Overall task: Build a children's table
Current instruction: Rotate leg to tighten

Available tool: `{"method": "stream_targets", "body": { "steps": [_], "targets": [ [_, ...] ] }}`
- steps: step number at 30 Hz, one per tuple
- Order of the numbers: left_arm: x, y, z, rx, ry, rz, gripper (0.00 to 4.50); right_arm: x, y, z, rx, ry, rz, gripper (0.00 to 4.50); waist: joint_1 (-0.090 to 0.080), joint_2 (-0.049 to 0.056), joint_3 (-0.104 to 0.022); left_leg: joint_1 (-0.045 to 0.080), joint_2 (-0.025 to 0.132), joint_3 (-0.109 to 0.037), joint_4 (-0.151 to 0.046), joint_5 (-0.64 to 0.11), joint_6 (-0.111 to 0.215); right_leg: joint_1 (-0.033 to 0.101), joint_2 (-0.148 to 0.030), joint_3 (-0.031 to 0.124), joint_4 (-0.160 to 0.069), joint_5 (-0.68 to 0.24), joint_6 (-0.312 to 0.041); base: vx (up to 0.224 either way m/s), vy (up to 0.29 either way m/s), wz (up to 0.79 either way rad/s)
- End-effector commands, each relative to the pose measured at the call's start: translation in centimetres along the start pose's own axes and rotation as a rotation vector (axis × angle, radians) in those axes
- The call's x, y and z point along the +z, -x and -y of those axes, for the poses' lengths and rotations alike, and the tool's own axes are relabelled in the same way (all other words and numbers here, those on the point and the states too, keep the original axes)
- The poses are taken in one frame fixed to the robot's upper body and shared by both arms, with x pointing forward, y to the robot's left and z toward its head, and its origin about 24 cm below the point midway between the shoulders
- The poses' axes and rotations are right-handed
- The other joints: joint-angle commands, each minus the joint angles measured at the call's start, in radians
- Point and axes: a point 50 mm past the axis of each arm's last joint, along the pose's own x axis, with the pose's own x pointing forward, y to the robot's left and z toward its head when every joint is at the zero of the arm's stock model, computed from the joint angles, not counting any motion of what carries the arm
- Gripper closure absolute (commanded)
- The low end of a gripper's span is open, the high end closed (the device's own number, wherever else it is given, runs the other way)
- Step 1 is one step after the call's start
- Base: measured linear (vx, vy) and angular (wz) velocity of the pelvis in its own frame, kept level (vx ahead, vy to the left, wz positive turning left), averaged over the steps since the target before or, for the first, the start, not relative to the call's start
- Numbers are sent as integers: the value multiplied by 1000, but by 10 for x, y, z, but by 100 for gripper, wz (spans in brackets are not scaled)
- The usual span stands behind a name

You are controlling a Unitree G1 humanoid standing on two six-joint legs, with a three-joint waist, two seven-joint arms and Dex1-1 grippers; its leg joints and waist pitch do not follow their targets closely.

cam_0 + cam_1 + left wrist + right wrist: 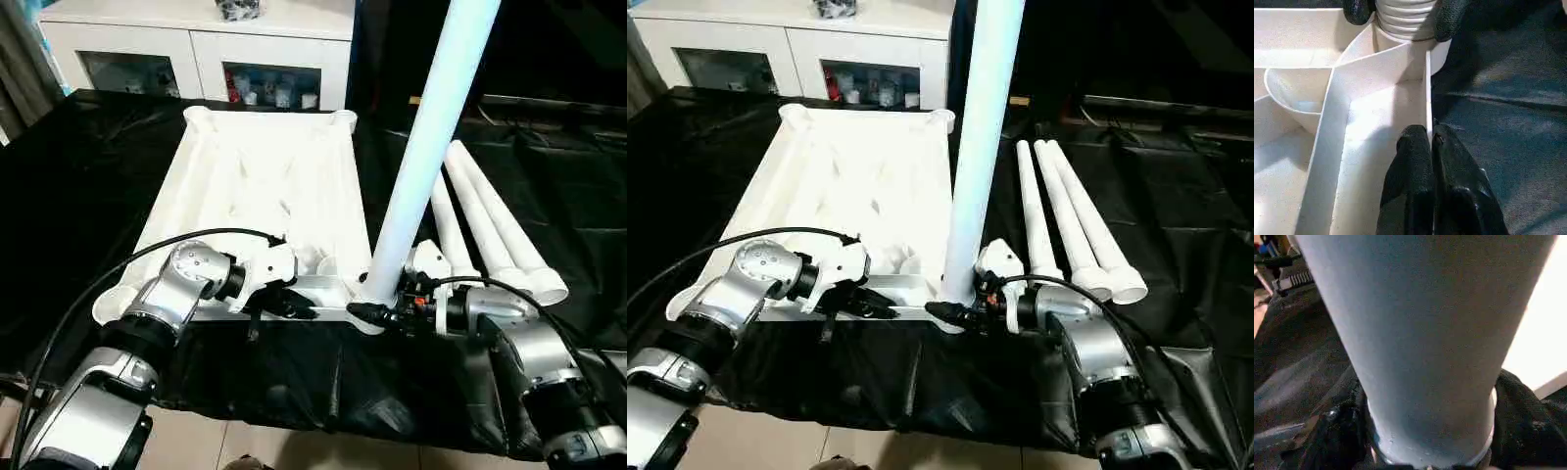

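Observation:
The white table top [255, 176] lies underside up on black cloth, ribs and round corner sockets showing. One white leg [421, 157] stands upright in the near right corner socket, its ribbed end [1403, 17] seated in the socket's ring. My right gripper [377, 311] clasps that leg at its base, one black fingertip [1449, 22] pressed on each side. My left gripper [1428, 139] is shut on the thin near wall of the table top, just left of that corner. Three more legs [490, 225] lie side by side on the cloth to the right.
A white cabinet with glass doors [196, 49] stands behind the work surface. Black cloth [78, 196] covers the whole surface and hangs over its near edge. A black cable [118, 264] loops over my left forearm.

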Motion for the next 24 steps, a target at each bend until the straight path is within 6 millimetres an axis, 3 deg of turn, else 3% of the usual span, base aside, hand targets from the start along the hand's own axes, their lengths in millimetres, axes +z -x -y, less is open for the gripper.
{"method": "stream_targets", "body": {
  "steps": [1,2,4,6,9,15,19,20,24],
  "targets": [
    [3,-13,-2,26,32,4,450,-8,-14,-5,-33,-69,14,175,-2,3,-58,13,113,-51,-63,-133,52,44,-140,85,-66,-139,-172,0,0,0],
    [3,-13,-3,33,35,4,450,-9,-14,-5,-46,-72,16,175,-4,3,-54,15,112,-52,-64,-153,42,40,-142,86,-72,-176,-170,0,0,0],
    [6,-20,-7,104,59,10,450,-12,-20,4,-187,-99,27,175,-12,2,-43,24,108,-56,-68,-225,9,35,-147,86,-94,-339,-147,0,0,0],
    [10,-30,-14,200,94,9,450,-16,-29,13,-348,-143,34,175,-20,4,-41,32,108,-63,-71,-272,-17,33,-149,85,-103,-440,-125,0,0,0],
    [20,-47,-21,336,145,22,450,-16,-47,19,-508,-245,62,176,-41,5,-42,32,112,-69,-74,-302,-42,30,-150,87,-103,-441,-128,0,0,0],
    [31,-64,-22,393,161,19,450,-14,-71,15,-571,-293,54,176,-49,6,-44,25,105,-63,-72,-283,-12,33,-145,90,-100,-363,-141,0,0,0],
    [32,-70,-19,382,134,5,450,-10,-83,10,-539,-264,58,176,-52,5,-44,22,104,-61,-69,-267,9,34,-146,90,-102,-374,-135,0,0,0],
    [31,-69,-18,377,125,2,450,-9,-84,10,-542,-254,65,120,-52,5,-44,22,104,-61,-69,-267,9,34,-146,90,-102,-374,-135,0,0,0],
    [25,-63,-15,351,108,6,450,-4,-80,13,-522,-234,112,85,-55,7,-42,24,108,-64,-73,-297,6,30,-145,89,-104,-391,-134,0,0,0]
  ]
}}
